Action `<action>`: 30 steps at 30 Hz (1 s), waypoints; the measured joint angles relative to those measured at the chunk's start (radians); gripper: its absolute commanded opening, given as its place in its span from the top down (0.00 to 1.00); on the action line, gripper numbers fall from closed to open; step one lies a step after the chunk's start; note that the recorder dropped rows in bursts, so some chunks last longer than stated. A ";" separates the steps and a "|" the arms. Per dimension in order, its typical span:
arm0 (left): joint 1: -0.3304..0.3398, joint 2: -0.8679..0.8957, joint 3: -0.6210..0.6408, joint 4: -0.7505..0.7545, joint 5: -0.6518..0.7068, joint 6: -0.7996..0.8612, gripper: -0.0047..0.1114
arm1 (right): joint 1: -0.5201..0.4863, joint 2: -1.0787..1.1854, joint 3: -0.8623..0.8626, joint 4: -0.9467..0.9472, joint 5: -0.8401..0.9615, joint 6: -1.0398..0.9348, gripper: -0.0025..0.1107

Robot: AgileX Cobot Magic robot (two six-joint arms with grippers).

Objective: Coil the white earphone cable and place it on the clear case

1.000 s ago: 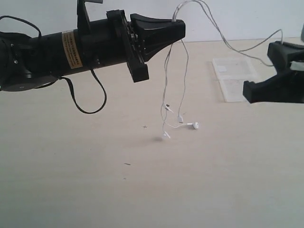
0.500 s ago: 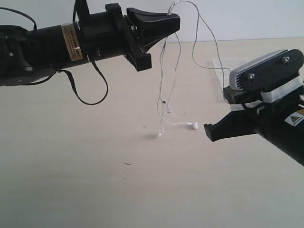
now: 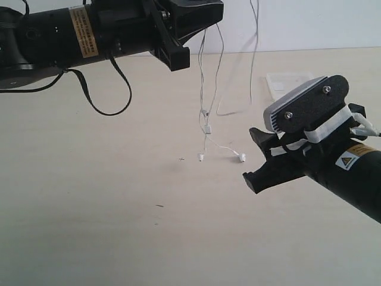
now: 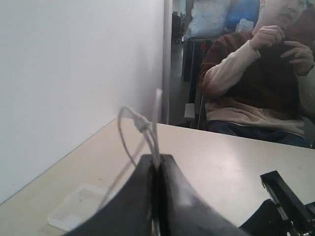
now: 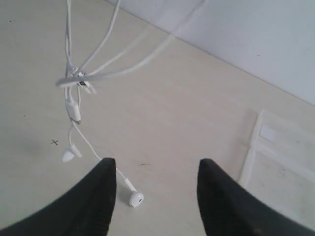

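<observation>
Count: one white earphone cable [image 3: 206, 127], two earbuds, one clear case [image 3: 281, 80], two grippers, one table [image 3: 119, 208]

Left gripper [image 3: 212, 11]: jaws pressed together, pinching the white earphone cable high above the table. In the left wrist view a small loop of wire stands up out of the closed tips [image 4: 157, 167]. Several strands hang straight down from it, and a further strand runs up out of the top of the exterior view

Lower end of the cable: strands meet at a small joint piece, then split to the two earbuds. One earbud [image 3: 201, 158] and the other [image 3: 242, 158] lie on or just at the table surface; contact not clear

Right gripper [image 3: 257, 158]: jaws spread apart, nothing between them, touching nothing. Low over the table, near the second earbud. The right wrist view shows that earbud [image 5: 136, 198] just beside one finger [image 5: 101, 191]

Clear case lies flat on the far side of the table, well apart from the hanging cable. The right arm's camera block covers most of it in the exterior view; more shows in the right wrist view [image 5: 281, 160], cut off at the edge

Plug end not found
</observation>
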 measured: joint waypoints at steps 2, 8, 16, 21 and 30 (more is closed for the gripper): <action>0.000 0.000 0.000 0.000 0.000 0.000 0.96 | 0.000 -0.012 0.000 0.000 0.000 0.002 0.43; 0.000 -0.001 -0.002 0.000 0.027 0.008 0.96 | 0.000 -0.124 0.000 0.000 0.046 0.002 0.35; 0.000 -0.043 -0.057 0.157 0.171 -0.136 0.96 | 0.000 -0.198 0.000 -0.064 0.130 -0.053 0.28; 0.000 -0.054 -0.064 0.223 0.173 -0.204 0.96 | 0.000 -0.198 0.000 -0.088 0.099 -0.010 0.28; 0.000 -0.054 -0.064 0.310 0.175 -0.311 0.96 | 0.000 -0.136 -0.022 -0.297 -0.018 0.238 0.17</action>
